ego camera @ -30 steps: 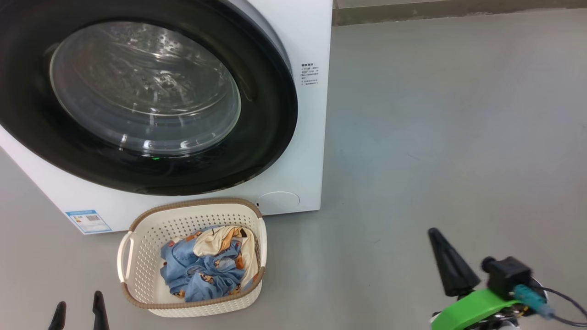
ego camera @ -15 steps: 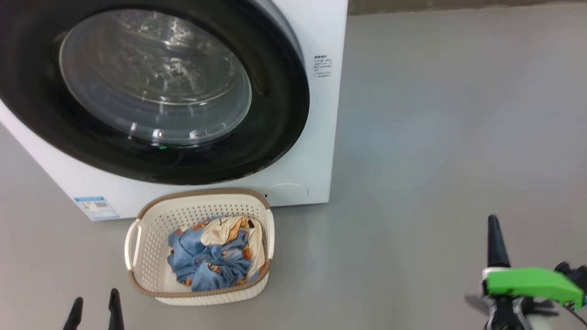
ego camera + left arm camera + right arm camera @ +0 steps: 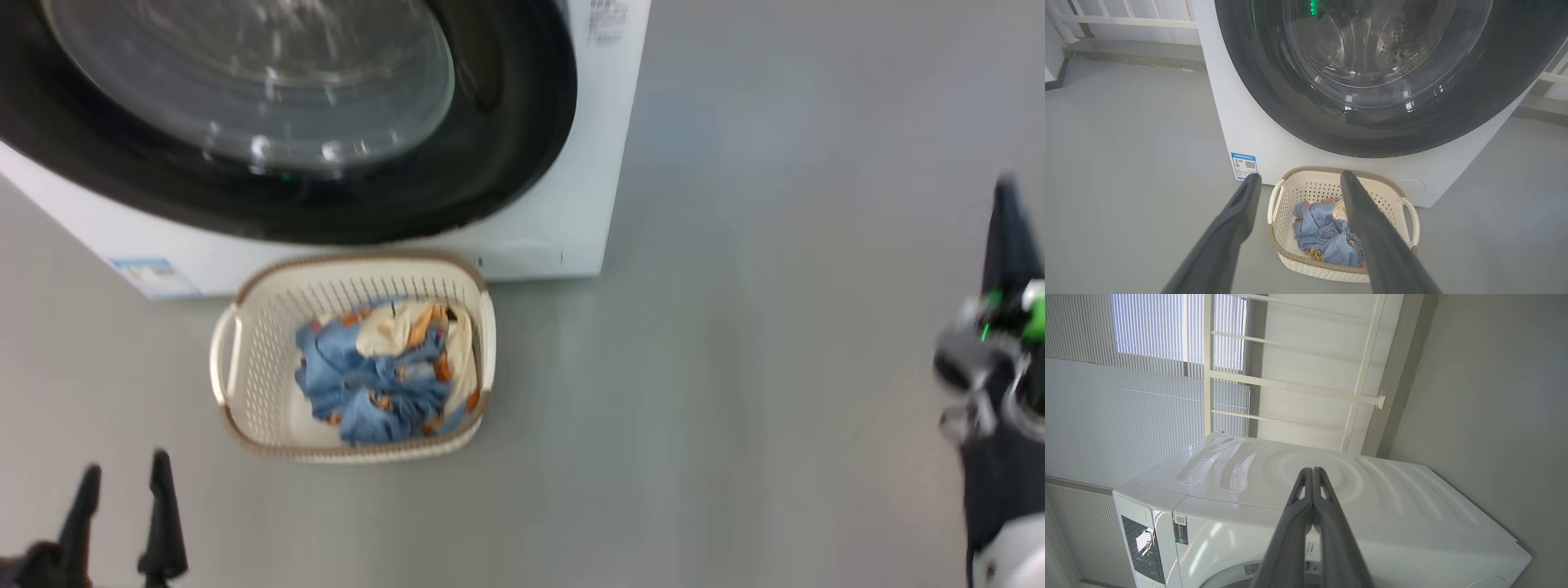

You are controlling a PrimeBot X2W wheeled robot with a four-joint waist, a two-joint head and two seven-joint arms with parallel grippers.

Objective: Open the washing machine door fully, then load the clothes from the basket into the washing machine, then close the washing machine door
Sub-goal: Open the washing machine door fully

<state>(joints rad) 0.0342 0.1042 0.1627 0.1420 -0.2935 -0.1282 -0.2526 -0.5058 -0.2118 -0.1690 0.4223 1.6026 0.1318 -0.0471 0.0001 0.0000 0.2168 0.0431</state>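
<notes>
The washing machine fills the upper left of the head view. The washing machine door, with its glossy black rim and glass window, sits shut against the front. Right before it on the floor stands the basket, holding the light-blue clothes. My left gripper is open and empty at the lower left, short of the basket. In the left wrist view its fingers frame the basket and clothes below the door. My right gripper is shut and empty, far right over bare floor.
Grey floor stretches to the right of the machine. A blue label marks its lower front corner. The right wrist view, turned sideways, looks past the shut gripper at the machine's white side, a cream railing and window blinds.
The head camera has tilted down, so machine and basket sit higher in the picture. My right gripper has swung up and out to the right edge. The left gripper stays open.
</notes>
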